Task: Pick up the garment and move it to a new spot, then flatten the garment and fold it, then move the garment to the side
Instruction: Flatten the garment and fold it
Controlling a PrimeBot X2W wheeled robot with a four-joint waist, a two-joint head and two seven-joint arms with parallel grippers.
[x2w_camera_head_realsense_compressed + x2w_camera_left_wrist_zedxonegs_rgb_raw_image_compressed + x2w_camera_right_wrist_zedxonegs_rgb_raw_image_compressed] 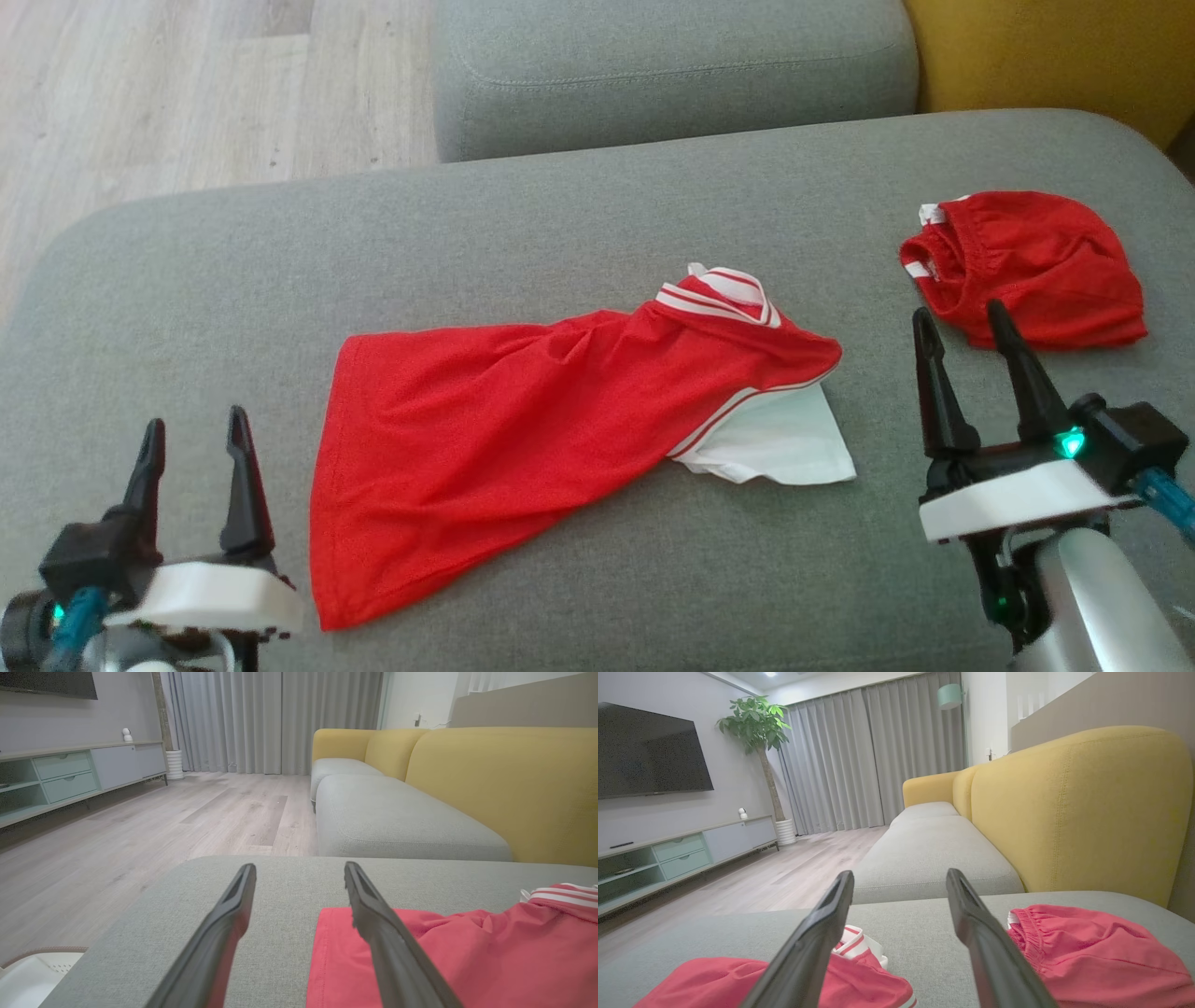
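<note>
Both grippers sit nearest, at the near edge: left gripper (194,420) low left, right gripper (959,310) low right. Each has its dark fingers spread, nothing between them. Between the two, about mid-cushion on the grey sofa cushion (187,280), lies the red shirt (523,429), touching neither gripper. It is not flat: the body bunches into folds toward the striped collar (724,294), and a white sleeve (784,443) pokes out from under its right end. Fabric looks like thin sports mesh, so likely very light, limp, a little slick, not fragile. It should drape and sag from any pinch and hold no shape of its own. Best holds, by my reckoning, are a two-layer pinch at the hem (327,485) corner for the left gripper and the thicker collar or shoulder seam for the right. A pinch mid-panel would probably lift one layer only. Long axis runs from near left to far right, with the wide hem facing left and the collar pointing far right. Red shorts (1036,266) lie crumpled at far right, well apart from the shirt and just beyond the right gripper's fingertips.
</note>
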